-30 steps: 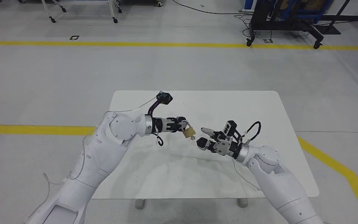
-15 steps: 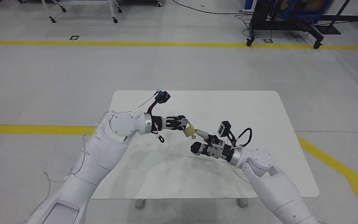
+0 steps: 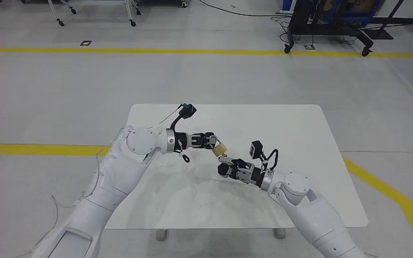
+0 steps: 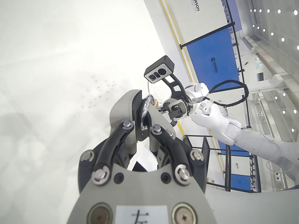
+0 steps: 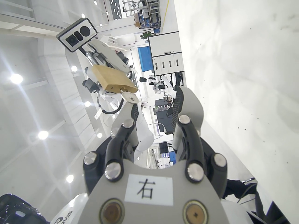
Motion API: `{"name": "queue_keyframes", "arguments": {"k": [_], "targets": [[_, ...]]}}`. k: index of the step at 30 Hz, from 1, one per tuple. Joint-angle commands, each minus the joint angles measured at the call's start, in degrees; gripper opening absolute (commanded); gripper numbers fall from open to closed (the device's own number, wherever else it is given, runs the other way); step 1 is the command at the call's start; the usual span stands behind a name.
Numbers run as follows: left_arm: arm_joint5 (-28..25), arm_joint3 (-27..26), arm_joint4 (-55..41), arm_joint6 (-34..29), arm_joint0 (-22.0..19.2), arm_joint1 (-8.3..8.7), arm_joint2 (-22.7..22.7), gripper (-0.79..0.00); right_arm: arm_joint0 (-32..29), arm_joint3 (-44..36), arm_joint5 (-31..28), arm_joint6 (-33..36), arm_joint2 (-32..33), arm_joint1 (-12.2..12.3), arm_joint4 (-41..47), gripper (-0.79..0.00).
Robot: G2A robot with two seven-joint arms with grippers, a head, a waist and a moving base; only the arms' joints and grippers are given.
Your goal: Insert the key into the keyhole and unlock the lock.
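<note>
Brass padlock (image 5: pixel 112 80) hangs over the white worktop (image 3: pixel 290 129), its shackle (image 4: pixel 146 103) clenched in the left pincer (image 4: pixel 143 110). A small silver key (image 5: pixel 129 97) sticks out of the padlock's end face, blade pushed in. The right pincer (image 5: pixel 157 102) is part open just beside it, one fingertip (image 5: pixel 133 111) close under the key's head.

Blade of the key (image 5: pixel 129 97) lies hidden inside the lock (image 5: pixel 109 79)

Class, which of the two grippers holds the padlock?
The left gripper, shut on the padlock; the right gripper stands part open by the key in the keyhole.
</note>
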Motion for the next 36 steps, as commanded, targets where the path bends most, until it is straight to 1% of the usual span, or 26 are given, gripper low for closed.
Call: {"name": "queue_keyframes", "arguments": {"k": [1,2,3,4,6,7,9,14,16,18,23,24,25,27,28,29,30,32,33,35,36], "targets": [[0.06,0.16,-0.20,-0.07,-0.09,-0.01,-0.05,-0.785,-0.13,-0.28,-0.44,1.50,0.10,0.04,0.49,-0.409],[0.02,0.19,-0.26,-0.04,-0.09,-0.01,-0.06,-0.785,-0.23,-0.43,-0.64,2.08,0.21,0.07,0.67,-0.397],[0.02,0.22,-0.24,-0.07,-0.10,-0.01,-0.04,-0.785,-0.28,-0.60,-0.74,2.55,0.24,0.09,0.77,-0.357],[0.05,0.24,-0.22,-0.13,-0.14,-0.02,-0.01,-0.785,-0.35,-0.72,-0.80,3.11,0.31,0.13,0.84,-0.342],[0.14,0.29,-0.19,-0.18,-0.21,-0.04,0.10,-0.785,-0.44,-0.98,-1.01,3.57,0.52,0.16,1.17,-0.360],[0.17,0.32,-0.18,-0.20,-0.24,-0.06,0.14,-0.785,-0.45,-1.04,-0.99,3.60,0.59,0.16,1.21,-0.354],[0.14,0.32,-0.07,-0.20,-0.30,-0.08,0.25,-0.785,-0.29,-1.11,-0.83,3.12,0.69,0.14,1.27,-0.382],[-0.19,0.39,-0.69,-1.92,-0.54,-0.18,0.82,-0.785,1.37,0.49,0.73,-2.45,0.02,-0.37,0.70,-0.419],[-0.20,0.64,-0.84,-2.14,-0.73,-0.26,1.06,-0.785,2.03,1.46,1.18,-4.95,-0.19,-0.60,0.55,-0.419],[-0.22,0.78,-0.91,-2.28,-0.85,-0.30,1.20,-0.785,2.23,1.78,1.27,-5.85,-0.18,-0.73,1.00,-0.413],[-0.38,1.15,-0.92,-2.38,-1.17,-0.38,1.41,-0.785,1.90,1.53,1.27,-5.89,0.39,-0.71,1.03,-0.397],[-0.34,1.23,-0.89,-2.42,-1.23,-0.41,1.51,-0.785,1.77,1.39,1.24,-5.83,0.54,-0.68,0.95,-0.382],[-0.30,1.31,-0.86,-2.44,-1.30,-0.44,1.62,-0.785,1.61,1.24,1.19,-5.78,0.72,-0.65,0.92,-0.342],[0.08,1.55,-0.58,-2.38,-1.48,-0.49,1.83,-0.785,1.22,0.89,0.99,-5.31,1.14,-0.57,1.01,-0.234],[0.29,1.66,-0.47,-2.25,-1.55,-0.52,1.91,-0.785,0.94,0.81,0.76,-4.94,1.55,-0.51,1.44,-0.203],[0.51,1.79,-0.42,-2.15,-1.63,-0.55,1.95,-0.785,0.66,0.75,0.56,-4.60,2.05,-0.42,1.66,-0.197],[0.86,2.04,-0.58,-2.03,-1.67,-0.57,1.94,-0.785,0.28,0.60,0.31,-3.92,2.61,-0.33,2.31,-0.163],[1.53,2.41,-0.69,-2.00,-1.89,-0.63,1.99,-0.785,-0.55,0.60,-0.63,-3.06,4.11,-0.11,3.47,-0.142],[2.03,2.66,-0.77,-2.13,-1.99,-0.67,2.09,-0.785,-1.00,0.62,-0.93,-2.73,4.83,0.00,4.02,-0.099],[3.74,3.41,-0.68,-2.76,-2.36,-0.81,2.59,-0.785,-1.94,0.46,-2.12,-1.45,6.55,0.19,6.23,-0.062],[4.70,3.79,-0.31,-3.06,-2.69,-0.91,3.00,-0.785,-2.43,0.42,-2.76,-0.72,7.43,0.31,7.15,-0.025]]}}
